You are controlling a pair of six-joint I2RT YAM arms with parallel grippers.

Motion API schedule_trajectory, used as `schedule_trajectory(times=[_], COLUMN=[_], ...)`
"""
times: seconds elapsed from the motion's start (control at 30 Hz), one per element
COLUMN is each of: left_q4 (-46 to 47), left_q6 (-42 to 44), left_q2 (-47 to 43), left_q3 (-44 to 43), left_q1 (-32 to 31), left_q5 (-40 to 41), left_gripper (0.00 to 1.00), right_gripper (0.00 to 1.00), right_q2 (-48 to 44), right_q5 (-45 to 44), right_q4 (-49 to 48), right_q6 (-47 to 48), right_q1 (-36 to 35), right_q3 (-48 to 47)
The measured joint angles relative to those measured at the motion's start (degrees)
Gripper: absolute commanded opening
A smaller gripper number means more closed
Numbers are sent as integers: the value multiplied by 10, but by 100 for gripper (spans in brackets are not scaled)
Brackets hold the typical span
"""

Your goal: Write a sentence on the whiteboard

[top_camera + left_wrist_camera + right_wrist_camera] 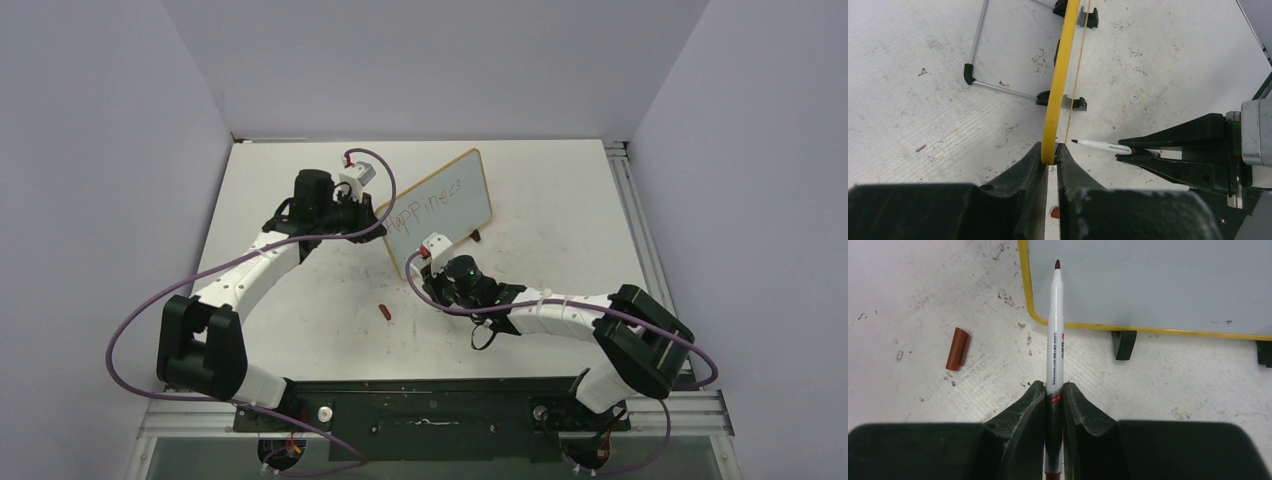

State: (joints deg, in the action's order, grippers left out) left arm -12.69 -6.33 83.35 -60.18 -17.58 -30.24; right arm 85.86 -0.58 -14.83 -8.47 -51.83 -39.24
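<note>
a big white table (320, 330) with little dirty marks sits between plain grey walls (430, 60). a metal rail (632, 210) runs along its right edge. the light is soft.

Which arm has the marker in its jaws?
The right arm: its jaws pinch the red marker, tip pointing at the whiteboard. The left arm instead clamps the whiteboard's yellow frame in its jaws.

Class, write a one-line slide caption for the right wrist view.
Right tool shut on an uncapped marker, tip aimed at the yellow-framed whiteboard; red cap lying on the table.
</note>
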Motion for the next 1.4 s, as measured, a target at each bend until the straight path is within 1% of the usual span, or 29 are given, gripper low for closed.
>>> schedule_trajectory(times=[0.33,0.7,1.17,1.4], left_q4=[0,0,0,0], left_q6=[1,2,2,2], left_q2=[0,0,0,0], left_q3=[0,0,0,0], left_q1=[0,0,0,0], left_q5=[1,2,2,3], left_gripper=[0,0,0,0], right_gripper=[5,5,5,5], right_q2=[30,31,41,45], right_q5=[-7,-16,-16,-31], right_q4=[-18,-17,-12,-9], right_q6=[2,9,21,18], right_q1=[0,-1,-23,-23], right_q3=[-15,-26,-27,-27])
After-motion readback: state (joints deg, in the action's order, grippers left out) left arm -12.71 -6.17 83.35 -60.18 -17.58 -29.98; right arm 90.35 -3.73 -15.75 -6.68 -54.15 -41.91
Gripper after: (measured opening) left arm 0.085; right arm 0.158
